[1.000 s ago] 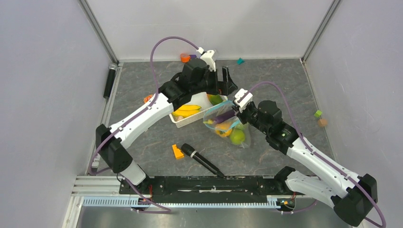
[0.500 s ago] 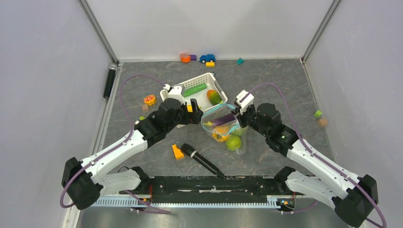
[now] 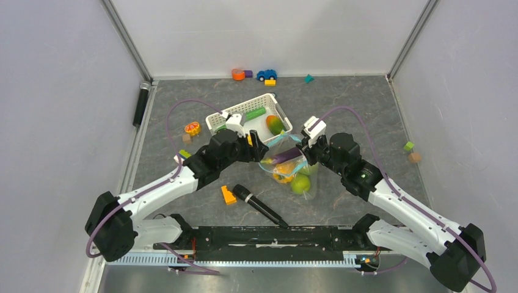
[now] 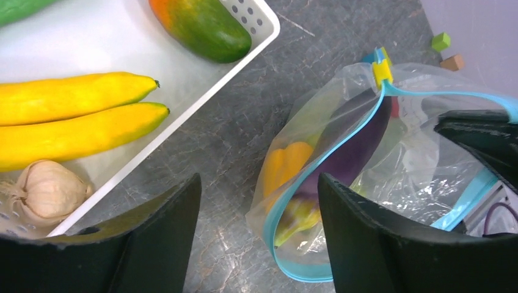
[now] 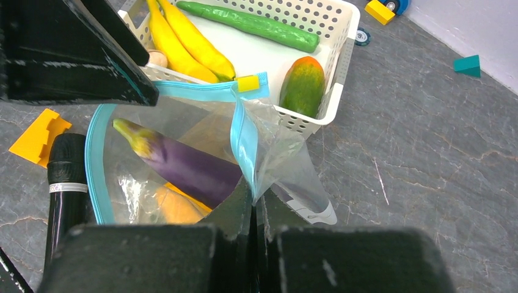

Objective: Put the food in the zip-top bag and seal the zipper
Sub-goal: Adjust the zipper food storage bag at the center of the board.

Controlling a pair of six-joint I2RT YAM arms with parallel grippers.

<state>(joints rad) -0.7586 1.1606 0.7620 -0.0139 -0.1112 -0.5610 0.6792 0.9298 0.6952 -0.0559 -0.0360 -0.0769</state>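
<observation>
Bag (image 3: pixel 292 172) lies mid-table, just near-right of the basket (image 3: pixel 215 122), with its mouth gaping toward the left arm. Inside I see the eggplant (image 5: pixel 183 165) lying across the top, a pepper (image 4: pixel 287 165) under it and a pear (image 3: pixel 300 184) at the near end. The zipper (image 4: pixel 427 93) is unsealed. Its blue strip loops round the mouth, with the yellow slider (image 5: pixel 247 82) at the far end.

Basket contents:
- two bananas (image 4: pixel 67 116)
- a cucumber (image 5: pixel 250 24) along the far wall
- a green-orange fruit (image 5: pixel 302 85) in the right corner
- a garlic bulb (image 4: pixel 49 189) beside the bananas

Right gripper (image 5: pixel 255 210) is clenched on the right side of the bag's mouth and holds that rim raised. Left gripper (image 4: pixel 258 232) has its jaws spread and nothing pinched. The left rim of the mouth sits between its fingers; I cannot tell if it touches them.

The bag's far end lies just beside the basket's near right corner, and a strip of bare table (image 4: pixel 244 110) shows between the two. The microphone (image 3: pixel 259 204) lies near-left of the bag, its head close to the rim, with an orange block (image 3: pixel 228 195) just to its left. A toy car (image 3: pixel 266 75) at the far wall and blocks (image 3: pixel 409 146) by the right wall are well apart from the bag.
</observation>
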